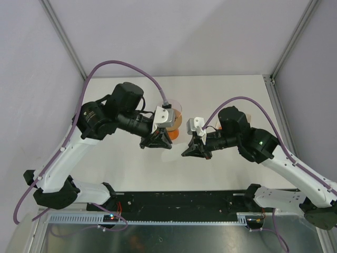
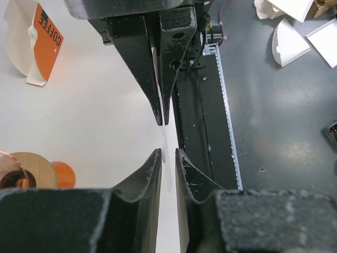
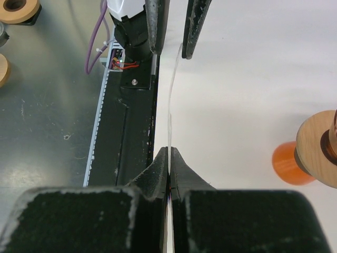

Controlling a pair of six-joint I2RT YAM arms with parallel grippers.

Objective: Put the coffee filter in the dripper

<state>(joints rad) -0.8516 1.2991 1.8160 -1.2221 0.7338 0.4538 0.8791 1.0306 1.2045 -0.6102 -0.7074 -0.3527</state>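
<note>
- The left arm (image 1: 66,155), over at nine o'clock: white shell links, bulky black joint housings.
- The right arm (image 1: 295,171), at four o'clock: same white-and-black build, with a small green light (image 1: 261,142) glowing on its black housing.
- A purple cable (image 1: 118,64) arcs off each wrist.
- A white camera block (image 1: 164,117) sits by each wrist.
- The jaws: matte black tapered wedges, faintly scuffed grey.

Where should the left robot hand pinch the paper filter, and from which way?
I'd pinch the free edge of the coffee filter, opposite the end the right gripper clamps. It is a thin sheet held edge-on, so the left gripper should come straight toward the right one, a finger on each flat face; its jaws straddle that edge.
</note>
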